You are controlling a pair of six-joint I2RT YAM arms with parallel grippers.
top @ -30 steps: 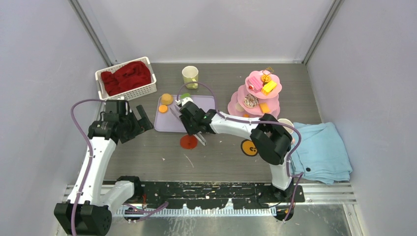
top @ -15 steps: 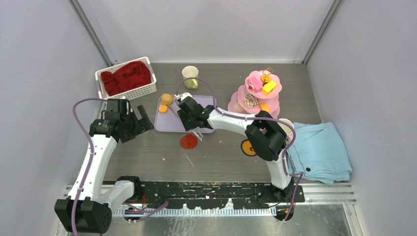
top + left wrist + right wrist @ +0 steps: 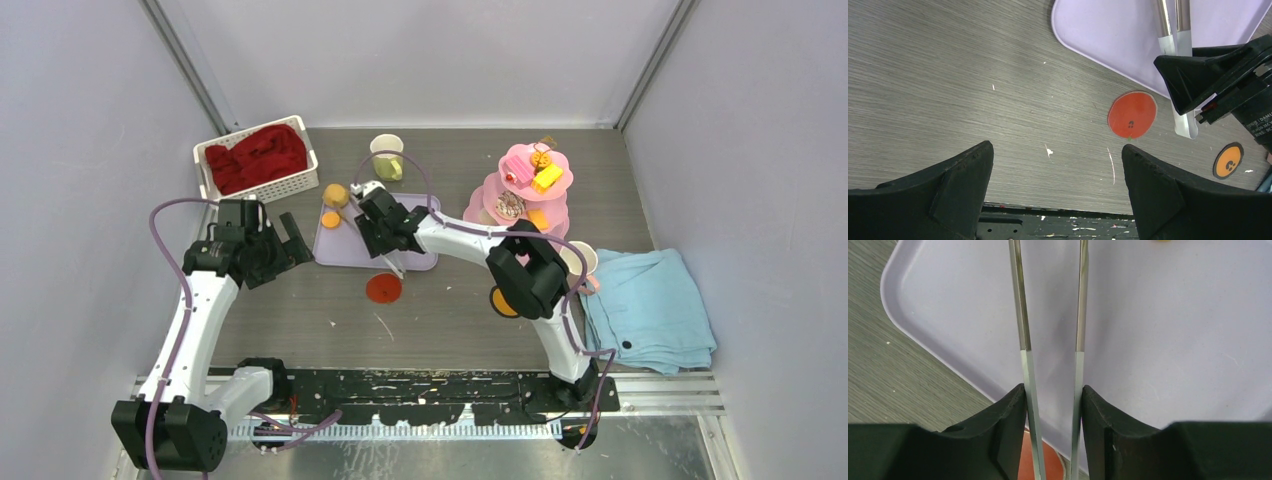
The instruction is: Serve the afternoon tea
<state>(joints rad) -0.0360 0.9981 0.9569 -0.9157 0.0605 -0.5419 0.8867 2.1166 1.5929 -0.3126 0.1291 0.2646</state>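
Observation:
My right gripper (image 3: 385,243) (image 3: 1053,395) is shut on a pair of metal tongs (image 3: 1023,315), one finger pressed on each arm. The tongs reach out over a lilac tray (image 3: 335,250) (image 3: 1173,340); their tips are out of the wrist view. An orange pastry (image 3: 337,195) and a smaller orange piece (image 3: 330,220) sit at the tray's far left corner. The pink three-tier stand (image 3: 520,195) at the right holds several pastries. A pale yellow-green mug (image 3: 387,155) stands behind the tray. Left of the tray, my left gripper (image 3: 290,240) (image 3: 1055,152) hangs open and empty.
A red disc (image 3: 383,288) (image 3: 1132,114) lies on the table in front of the tray, and an orange disc (image 3: 500,302) lies partly under the right arm. A white basket of red cloth (image 3: 255,160) stands at the back left. The folded light-blue towel (image 3: 650,305) lies at the right, with a mug (image 3: 580,255) half hidden beside it.
My right gripper has carried the tongs away from the red disc, back and left over the tray. The left arm has not moved.

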